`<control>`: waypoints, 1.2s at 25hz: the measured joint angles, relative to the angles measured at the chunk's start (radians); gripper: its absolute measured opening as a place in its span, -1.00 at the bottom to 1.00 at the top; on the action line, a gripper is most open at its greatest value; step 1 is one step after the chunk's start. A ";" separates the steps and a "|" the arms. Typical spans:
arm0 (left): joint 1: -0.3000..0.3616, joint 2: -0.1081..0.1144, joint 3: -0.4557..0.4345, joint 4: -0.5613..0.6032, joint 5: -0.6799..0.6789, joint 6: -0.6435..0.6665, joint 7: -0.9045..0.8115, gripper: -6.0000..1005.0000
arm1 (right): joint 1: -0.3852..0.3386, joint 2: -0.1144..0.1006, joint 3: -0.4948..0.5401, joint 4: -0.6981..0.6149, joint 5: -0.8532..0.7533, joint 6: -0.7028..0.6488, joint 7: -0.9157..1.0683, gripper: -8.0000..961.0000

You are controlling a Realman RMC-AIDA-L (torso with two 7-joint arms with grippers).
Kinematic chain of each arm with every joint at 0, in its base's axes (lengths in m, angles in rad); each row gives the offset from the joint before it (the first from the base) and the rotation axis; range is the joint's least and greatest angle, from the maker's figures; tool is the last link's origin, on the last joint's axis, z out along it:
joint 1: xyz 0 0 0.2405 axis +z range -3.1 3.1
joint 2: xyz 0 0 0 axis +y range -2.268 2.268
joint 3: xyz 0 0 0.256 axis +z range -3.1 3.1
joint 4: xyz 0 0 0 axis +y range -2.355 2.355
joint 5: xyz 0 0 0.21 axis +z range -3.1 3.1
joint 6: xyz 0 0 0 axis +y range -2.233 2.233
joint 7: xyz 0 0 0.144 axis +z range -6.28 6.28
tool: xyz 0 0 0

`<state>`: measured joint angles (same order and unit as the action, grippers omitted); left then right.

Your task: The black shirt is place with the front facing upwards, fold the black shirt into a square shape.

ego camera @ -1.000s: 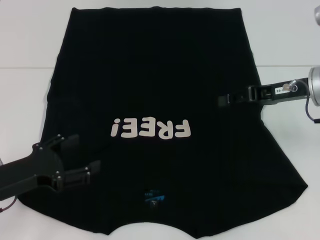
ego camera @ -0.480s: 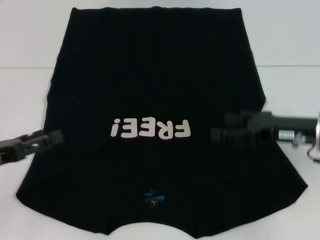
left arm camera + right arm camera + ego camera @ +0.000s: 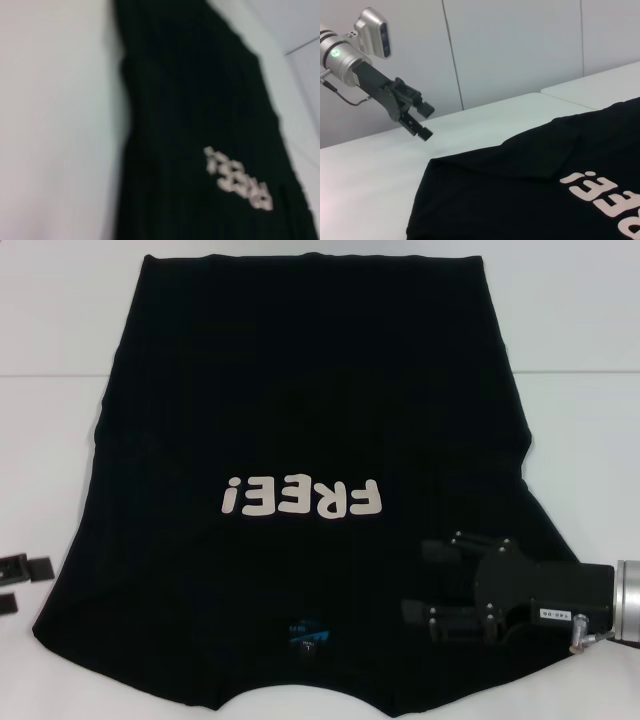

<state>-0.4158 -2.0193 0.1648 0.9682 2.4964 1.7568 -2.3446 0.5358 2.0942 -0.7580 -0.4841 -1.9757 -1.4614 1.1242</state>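
Note:
The black shirt lies flat and front up on the white table, its off-white "FREE!" lettering in the middle and its small blue neck label near the front edge. My right gripper is open over the shirt's near right shoulder area, and nothing is pinched between its fingers. At the far left, my left gripper is open above the bare table, just off the shirt's left sleeve. The right wrist view shows that left gripper open in the air beside the shirt. The left wrist view looks along the shirt.
The white table borders the shirt on both sides, with a seam line running across it at the back. Pale wall panels stand behind the table in the right wrist view.
My left gripper has drawn back leftward off the shirt onto the bare table. The right gripper has moved from the shirt's mid right edge toward the near right shoulder.

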 joint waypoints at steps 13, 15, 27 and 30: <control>-0.069 0.030 0.002 -0.055 0.235 -0.095 -0.124 0.87 | -0.007 -0.001 -0.001 0.015 -0.005 0.029 -0.011 0.87; -0.073 0.032 0.001 -0.070 0.234 -0.101 -0.120 0.87 | -0.007 0.000 -0.002 0.018 -0.006 0.035 -0.011 0.87; -0.081 0.032 0.008 -0.115 0.217 -0.115 -0.114 0.86 | -0.008 -0.001 -0.003 0.018 -0.006 0.033 -0.011 0.86; -0.084 0.032 0.009 -0.119 0.219 -0.116 -0.114 0.86 | -0.008 -0.002 -0.003 0.018 -0.006 0.030 -0.010 0.86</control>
<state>-0.5002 -1.9869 0.1733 0.8491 2.7151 1.6404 -2.4582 0.5279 2.0924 -0.7609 -0.4663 -1.9820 -1.4314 1.1146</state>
